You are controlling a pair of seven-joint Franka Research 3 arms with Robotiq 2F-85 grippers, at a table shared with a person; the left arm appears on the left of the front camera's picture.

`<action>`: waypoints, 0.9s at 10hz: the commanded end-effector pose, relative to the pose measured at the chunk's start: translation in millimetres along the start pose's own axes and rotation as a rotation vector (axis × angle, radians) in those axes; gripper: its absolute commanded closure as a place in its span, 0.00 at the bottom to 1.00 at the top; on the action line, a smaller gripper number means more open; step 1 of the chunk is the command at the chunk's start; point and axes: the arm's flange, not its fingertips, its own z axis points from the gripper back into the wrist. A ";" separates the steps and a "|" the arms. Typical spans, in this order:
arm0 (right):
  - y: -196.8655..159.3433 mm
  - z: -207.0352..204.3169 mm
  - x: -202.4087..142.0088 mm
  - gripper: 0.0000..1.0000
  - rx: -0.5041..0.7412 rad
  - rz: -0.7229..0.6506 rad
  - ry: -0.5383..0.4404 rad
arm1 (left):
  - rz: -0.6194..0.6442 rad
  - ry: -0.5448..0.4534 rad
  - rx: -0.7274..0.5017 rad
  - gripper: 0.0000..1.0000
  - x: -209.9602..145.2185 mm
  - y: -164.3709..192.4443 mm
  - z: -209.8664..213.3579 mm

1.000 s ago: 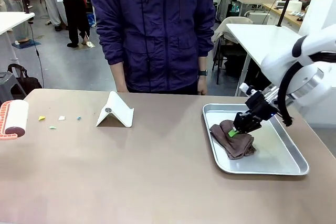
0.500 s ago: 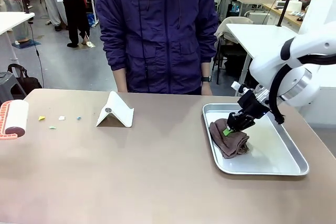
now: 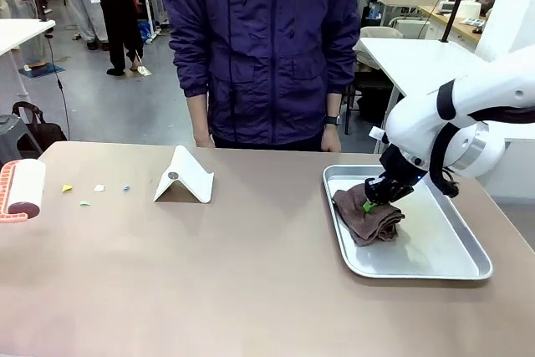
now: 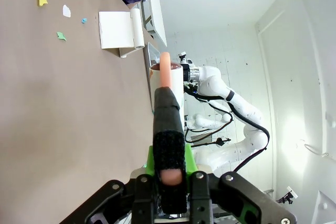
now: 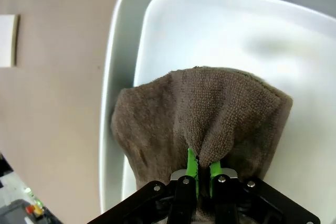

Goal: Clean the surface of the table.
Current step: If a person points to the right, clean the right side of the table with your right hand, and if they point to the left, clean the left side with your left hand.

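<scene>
The brownish-tan table [image 3: 251,282] spans the front view. Small paper scraps [image 3: 84,192] in yellow, white, blue and green lie near its far left; the left wrist view shows the same scraps [image 4: 62,17]. My left gripper [image 4: 169,163] is shut on the black handle of a lint roller [image 4: 168,82], whose head [image 3: 22,190] sits at the table's left edge. My right gripper [image 3: 372,200] is shut on a bunched brown cloth [image 3: 364,216] in the silver tray [image 3: 435,269]. Up close, its green pads [image 5: 191,163] pinch a fold of the cloth [image 5: 199,108].
A white folded stand [image 3: 184,177] sits on the table left of centre, right of the scraps. A person in a dark purple jacket [image 3: 263,48] stands at the far edge, hands down. The tray [image 5: 121,77] occupies the right side of the table.
My right gripper has dragged the brown cloth toward the tray's far left corner, bunching it higher. The person has shifted slightly to the right. The lint roller has not moved.
</scene>
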 end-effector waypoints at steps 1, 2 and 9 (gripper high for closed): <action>-42.5 5.1 -13.3 0.91 0.013 -0.076 0.020 | -0.019 0.006 -0.015 0.97 -3.2 -3.3 1.0; -57.1 12.8 -19.0 0.91 -0.026 -0.115 0.004 | -0.019 0.006 -0.015 0.97 -3.2 -3.3 1.0; -127.6 63.5 -64.9 0.91 0.106 -0.271 -0.199 | -0.019 0.006 -0.015 0.97 -3.2 -3.3 1.0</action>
